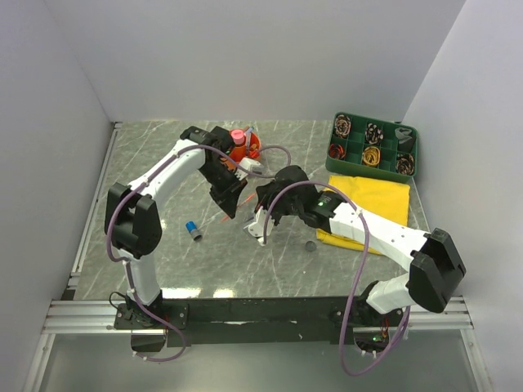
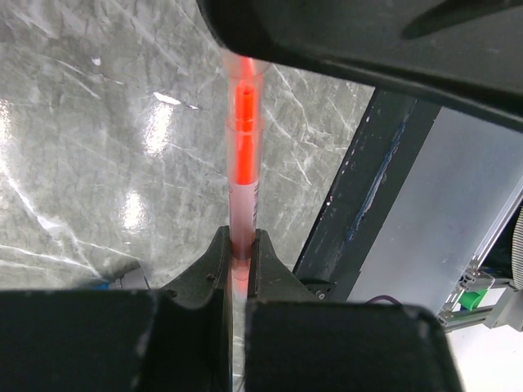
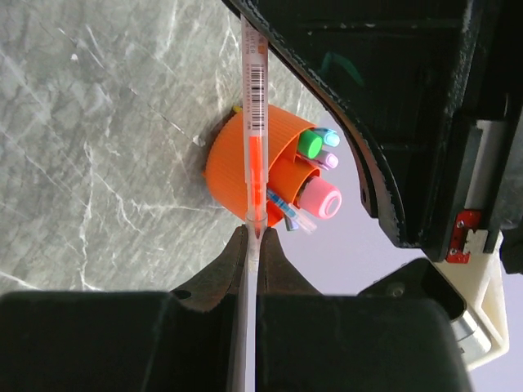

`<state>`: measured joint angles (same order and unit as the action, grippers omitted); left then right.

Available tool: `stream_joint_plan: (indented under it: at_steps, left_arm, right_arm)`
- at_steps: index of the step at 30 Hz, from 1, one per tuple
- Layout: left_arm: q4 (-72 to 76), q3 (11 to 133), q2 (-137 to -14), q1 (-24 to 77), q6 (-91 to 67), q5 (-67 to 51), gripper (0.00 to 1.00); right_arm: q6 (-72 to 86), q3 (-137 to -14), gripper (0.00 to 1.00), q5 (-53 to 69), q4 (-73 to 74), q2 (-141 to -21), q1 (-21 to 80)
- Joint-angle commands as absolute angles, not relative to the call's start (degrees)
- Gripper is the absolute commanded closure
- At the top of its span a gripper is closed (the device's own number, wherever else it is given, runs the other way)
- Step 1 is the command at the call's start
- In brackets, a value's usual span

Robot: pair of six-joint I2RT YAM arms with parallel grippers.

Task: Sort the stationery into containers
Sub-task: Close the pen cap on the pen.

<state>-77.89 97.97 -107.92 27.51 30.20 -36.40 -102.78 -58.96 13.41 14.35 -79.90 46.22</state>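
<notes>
Nearest the overhead camera, the left arm (image 1: 131, 222) and right arm (image 1: 380, 234) are rising from their bases at the near edge of the grey marbled tabletop (image 1: 245, 265). A yellow cloth (image 1: 376, 200) is lying at the right, with the green tray (image 1: 368, 174) just behind it, its cells holding small coiled items. The orange organiser (image 3: 225, 171) is standing at the far centre, carrying capped pens and a pink tube (image 3: 320, 198). In front of it, a clear pen (image 3: 255, 122) with red ink is hanging in the air. The left gripper (image 2: 241, 245) is clamping one end and the right gripper (image 3: 252, 241) is pinching the other, both closed tight on the barrel. It appears to be one pen shared between them. A blue cap (image 1: 193, 230) and a dark disc (image 1: 310, 245) are lying loose on the tabletop, well apart.

The step in hand is probably a handover before the pen is going into the organiser. Doing it well is calling for one gripper alone letting go, and only while the other is holding firm. The pen then needs tipping upright and lowering into a ring compartment without knocking the pens standing there.

The left arm is bending high at its elbow and angling its wrist down and inward. The right arm is stretching low and leftward over the cloth's near edge, with the two wrists nearly meeting.
</notes>
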Motion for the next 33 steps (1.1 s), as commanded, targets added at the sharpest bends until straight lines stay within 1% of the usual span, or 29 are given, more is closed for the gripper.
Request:
stream_joint_plan:
  at_steps: [1, 6, 18, 25, 29, 33]
  left_arm:
    - [-78.0, 101.7, -108.8, 27.2, 29.7, -38.2, 0.99]
    - [-77.1, 102.2, -108.9, 27.2, 28.7, -39.6, 0.99]
    - [-76.0, 105.8, -109.4, 27.2, 26.6, -42.0, 0.99]
    - [-72.7, 106.3, -108.4, 27.2, 23.6, -43.5, 0.99]
    - [-71.5, 106.3, -107.2, 27.2, 24.4, -44.4, 0.99]
    - [-65.2, 101.9, -102.5, 27.2, 24.4, -43.9, 0.99]
  right_arm:
    - [-104.5, -62.2, 1.0, 15.6, 15.1, -80.0, 46.7]
    - [-104.9, -62.3, 1.0, 14.2, 15.9, -80.5, 47.3]
    - [-105.7, -63.5, 1.0, 2.7, 15.7, -83.6, 51.0]
    - [-107.6, -63.5, 1.0, 2.3, 16.3, -82.7, 52.5]
    - [-108.4, -64.0, 1.0, 1.1, 17.0, -82.9, 53.0]
    - [-108.6, -64.8, 1.0, 0.2, 16.3, -83.1, 53.3]
